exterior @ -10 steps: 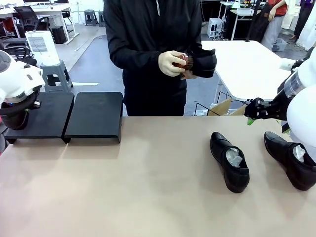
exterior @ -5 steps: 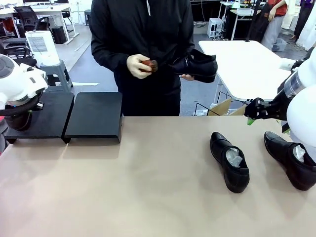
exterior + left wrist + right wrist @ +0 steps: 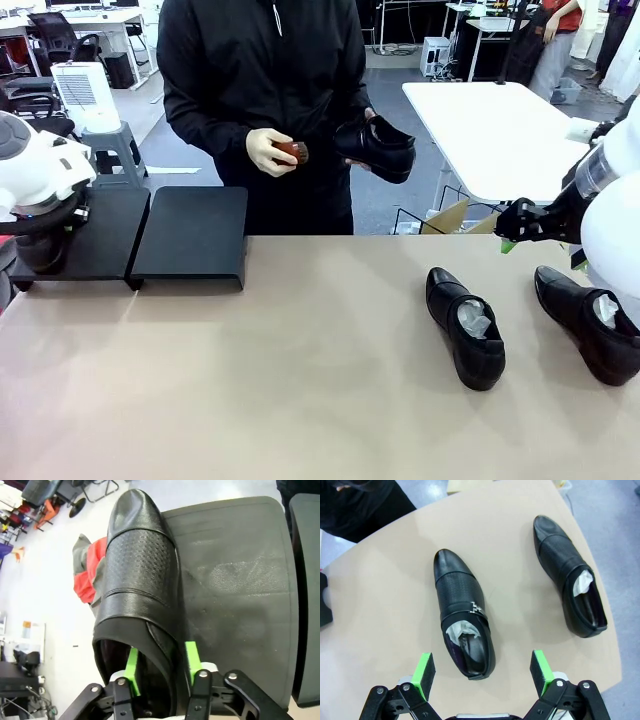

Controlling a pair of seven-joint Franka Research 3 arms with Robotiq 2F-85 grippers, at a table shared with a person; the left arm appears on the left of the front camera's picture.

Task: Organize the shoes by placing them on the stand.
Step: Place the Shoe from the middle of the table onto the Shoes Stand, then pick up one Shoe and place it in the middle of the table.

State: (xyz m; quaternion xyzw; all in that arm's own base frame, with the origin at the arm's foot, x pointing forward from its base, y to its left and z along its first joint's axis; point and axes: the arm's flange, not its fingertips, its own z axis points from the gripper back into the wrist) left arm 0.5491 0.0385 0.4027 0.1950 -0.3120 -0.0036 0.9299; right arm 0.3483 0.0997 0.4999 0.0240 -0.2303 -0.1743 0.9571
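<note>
- Front: the person's glossy held shoe (image 3: 378,148) is lower and further left than a moment ago. The two matte, sloped stands (image 3: 195,235) sit side by side.
- Left wrist: the left gripper (image 3: 161,657) has its jaws parted, straddling the heel-side wall of the perforated shoe (image 3: 142,575), which lies on the grainy stand top (image 3: 235,580).
- Right wrist: the right gripper (image 3: 482,672) is spread wide above the buckled shoe (image 3: 462,615), with the paper-stuffed shoe (image 3: 570,590) lying beside it.

**Four black shoes, one on the stand**

The stand (image 3: 195,232) is two matte-black sloped platforms side by side at the table's far left. One glossy shoe (image 3: 140,580) with a textured vamp lies sole down along the left platform's outer edge. Two more sit on the table at the right, well apart from the stand, toes toward the far side, each stuffed with white paper: the middle shoe (image 3: 465,327) (small metal trim across its vamp) and the right shoe (image 3: 588,322). The fourth shoe (image 3: 378,148) is held tilted by the person (image 3: 260,70) beyond the far edge.
</note>
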